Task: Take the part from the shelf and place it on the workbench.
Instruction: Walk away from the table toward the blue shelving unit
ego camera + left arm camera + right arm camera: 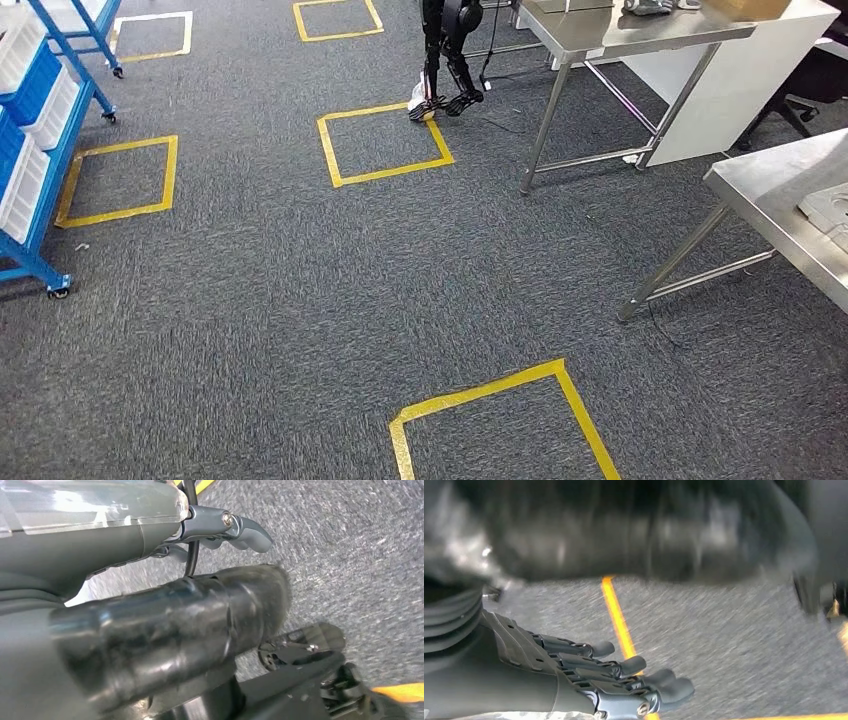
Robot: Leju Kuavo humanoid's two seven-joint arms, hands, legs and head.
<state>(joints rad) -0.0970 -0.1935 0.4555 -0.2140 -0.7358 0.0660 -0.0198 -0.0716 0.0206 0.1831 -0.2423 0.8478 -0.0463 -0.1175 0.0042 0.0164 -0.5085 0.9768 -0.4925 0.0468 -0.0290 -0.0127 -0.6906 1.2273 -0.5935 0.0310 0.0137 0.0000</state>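
Your robot is out on the grey carpet among the yellow tape squares (385, 144), facing neither goal squarely. The blue shelf (40, 150) with its white bins (25, 190) stands at the far left of the head view; the steel counter (775, 205) sits at the right edge. The part itself can't be picked out from here; it is presumably in one of those bins.

Both arms hang down over the floor. The left robot hand (220, 530) carries nothing, its fingers loosely extended. The right robot hand (624, 675) is likewise bare, fingers stretched out side by side.

The step in hand looks like the approach to the shelf. Turn left until the bins are centred ahead, stop square to the rack, and raise an arm only once you can see which bin holds the part.
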